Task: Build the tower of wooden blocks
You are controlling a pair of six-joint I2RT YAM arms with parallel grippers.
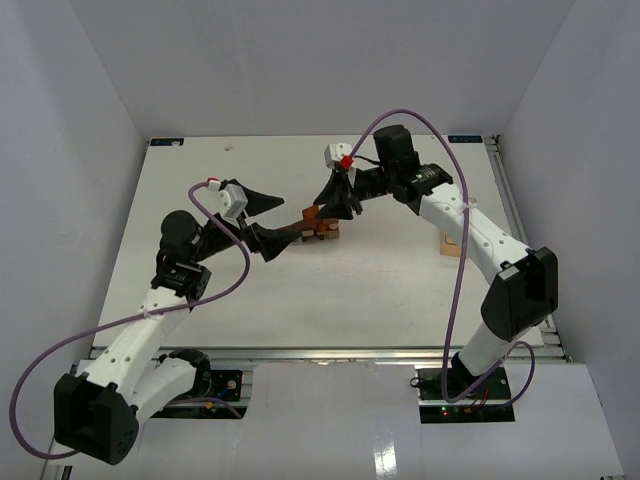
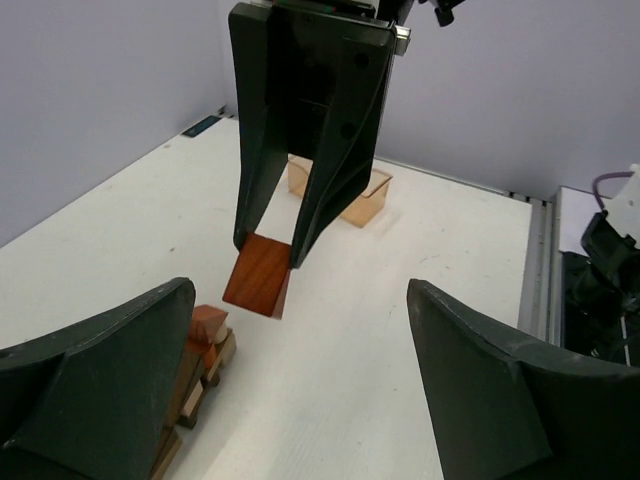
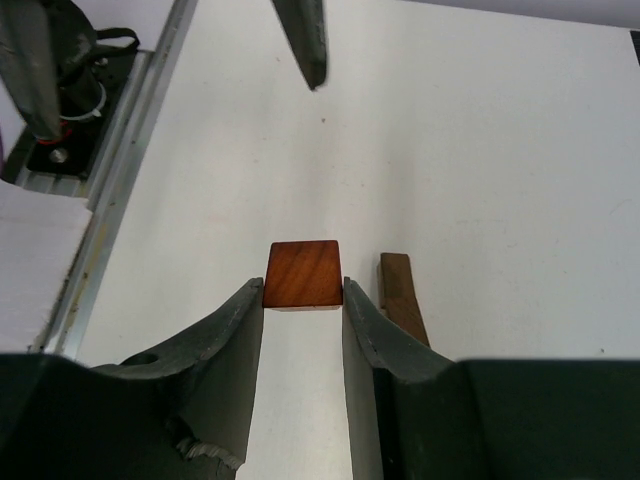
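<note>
A white table (image 1: pixel 380 290) is enclosed on three sides by plain grey walls (image 1: pixel 300 60), and two arms are stretched over it toward the middle. The wood block tower (image 1: pixel 322 231) is found there as a low cluster on the table, just below the right gripper (image 1: pixel 336 203) in the top view. Much of it is covered by the grippers from above, and in the left wrist view its near side is cut off behind a dark finger (image 2: pixel 100 380), so its blocks cannot be counted — only a reddish top piece and tan pieces under it are made out. One reddish-brown block (image 3: pixel 303 273) is pinched by its side faces between the two fingers of the right gripper and is held clear of the table. One dark brown piece (image 3: pixel 399 293) is seen on the table just beside one of those fingers, its near end hidden. The left gripper (image 1: pixel 293 214) is spread wide with nothing between its fingers, close beside the cluster. One pale open box (image 1: pixel 450 243) lies well apart toward the right edge — partly covered by the right arm.
</note>
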